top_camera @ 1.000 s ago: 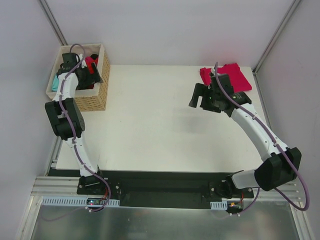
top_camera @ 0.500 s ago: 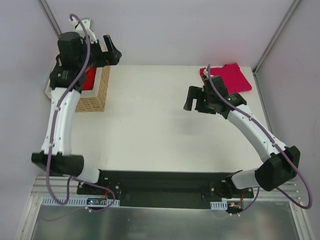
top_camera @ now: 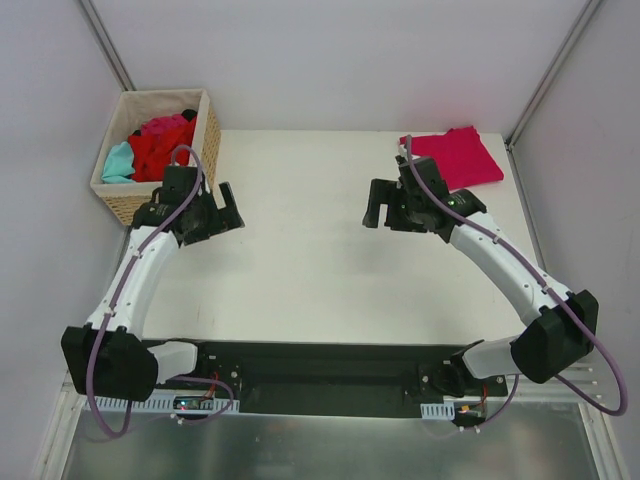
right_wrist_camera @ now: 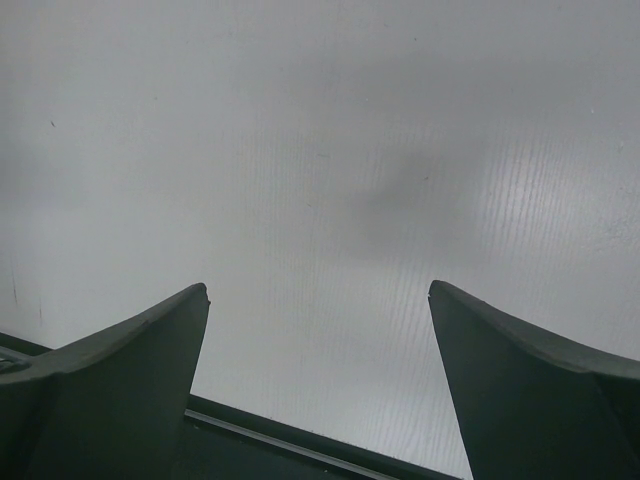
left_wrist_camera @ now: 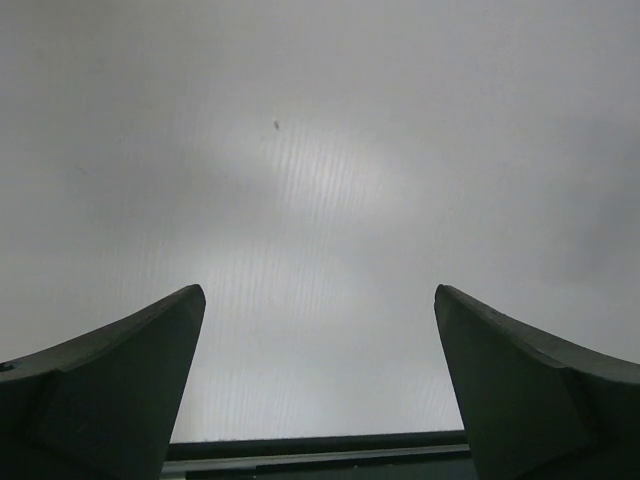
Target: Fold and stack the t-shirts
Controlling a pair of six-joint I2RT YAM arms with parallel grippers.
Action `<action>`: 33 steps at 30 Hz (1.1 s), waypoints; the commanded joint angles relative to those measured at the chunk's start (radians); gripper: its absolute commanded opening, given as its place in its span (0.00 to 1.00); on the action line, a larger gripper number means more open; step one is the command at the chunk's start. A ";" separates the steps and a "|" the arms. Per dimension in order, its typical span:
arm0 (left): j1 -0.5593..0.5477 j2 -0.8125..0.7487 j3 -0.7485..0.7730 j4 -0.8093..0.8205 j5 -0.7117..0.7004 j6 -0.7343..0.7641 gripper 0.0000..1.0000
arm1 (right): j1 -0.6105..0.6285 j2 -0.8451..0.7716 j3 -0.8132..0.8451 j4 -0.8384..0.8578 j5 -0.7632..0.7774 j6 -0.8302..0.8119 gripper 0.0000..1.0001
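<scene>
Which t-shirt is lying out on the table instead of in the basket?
The pinkish crimson t-shirt, lying flat at the table far right corner. The red shirt, teal shirt and magenta shirt are bunched in the wicker basket at far left.

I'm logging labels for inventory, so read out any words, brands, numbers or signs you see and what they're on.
None readable in any view.
The red t-shirt in the wicker basket and the crimson t-shirt on the table show no print.
The small circuit board at the left arm's base: too small to read.
</scene>
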 commanded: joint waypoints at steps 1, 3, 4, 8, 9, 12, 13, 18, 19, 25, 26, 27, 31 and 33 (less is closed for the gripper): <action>-0.006 0.030 -0.009 -0.003 -0.084 -0.081 0.99 | 0.007 -0.046 -0.003 0.019 0.021 -0.009 0.96; -0.006 0.079 0.002 -0.003 -0.110 -0.107 0.99 | 0.006 -0.049 -0.011 0.024 0.023 -0.009 0.96; -0.006 0.099 0.025 -0.003 -0.151 -0.113 0.99 | 0.007 -0.050 -0.014 0.024 0.024 -0.010 0.96; -0.004 0.214 0.094 -0.014 -0.222 -0.128 0.99 | 0.006 -0.063 -0.032 0.028 0.033 -0.012 0.96; -0.004 0.236 0.109 -0.014 -0.239 -0.130 0.99 | 0.007 -0.064 -0.037 0.030 0.036 -0.010 0.96; 0.000 0.323 0.172 -0.015 -0.270 -0.130 0.99 | 0.006 -0.072 -0.054 0.036 0.036 -0.015 0.96; 0.004 0.346 0.207 -0.017 -0.278 -0.130 0.99 | 0.007 -0.072 -0.057 0.038 0.036 -0.015 0.96; 0.059 0.472 0.309 -0.020 -0.282 -0.145 0.99 | 0.006 -0.070 -0.080 0.041 0.041 -0.021 0.96; 0.069 0.487 0.321 -0.020 -0.285 -0.144 0.99 | 0.007 -0.070 -0.084 0.044 0.042 -0.022 0.96; 0.158 0.581 0.416 -0.035 -0.305 -0.113 0.99 | 0.006 -0.050 -0.092 0.053 0.033 -0.022 0.96; 0.168 0.593 0.430 -0.044 -0.316 -0.095 0.99 | 0.007 -0.044 -0.090 0.054 0.033 -0.024 0.96; 0.174 0.605 0.464 -0.050 -0.334 -0.086 0.99 | 0.007 -0.041 -0.089 0.056 0.030 -0.022 0.96; 0.223 0.680 0.534 -0.072 -0.356 -0.066 0.99 | 0.007 -0.015 -0.084 0.065 0.016 -0.018 0.96; 0.244 0.707 0.576 -0.078 -0.347 -0.059 0.99 | 0.007 -0.012 -0.083 0.067 0.013 -0.015 0.96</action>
